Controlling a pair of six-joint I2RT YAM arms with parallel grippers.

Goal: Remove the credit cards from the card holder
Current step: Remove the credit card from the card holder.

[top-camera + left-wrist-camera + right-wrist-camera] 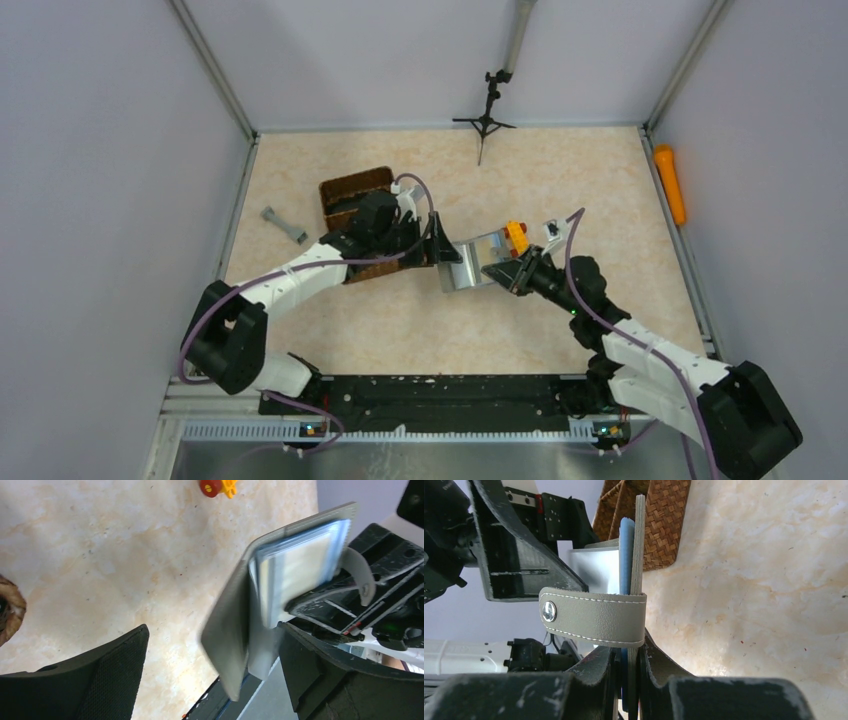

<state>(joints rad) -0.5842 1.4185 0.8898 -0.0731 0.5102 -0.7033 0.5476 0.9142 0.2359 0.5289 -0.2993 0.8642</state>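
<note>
Right fingers [674, 680] pinch card holder [594, 620].

The beige table [400, 330] bears a wicker basket [352, 188], a grey tool [284, 225] near its left edge, a toy brick [516, 236] and a tripod [485, 120].

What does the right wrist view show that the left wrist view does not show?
Only the right wrist view: the card holder seen edge-on, the stitched outer face of its strap, and the right gripper pinching it from below.
Only the left wrist view: the holder's pale tan pocket face, an orange toy with a red wheel, and the open left gripper.
Both: the grey card holder and the marbled table.
</note>
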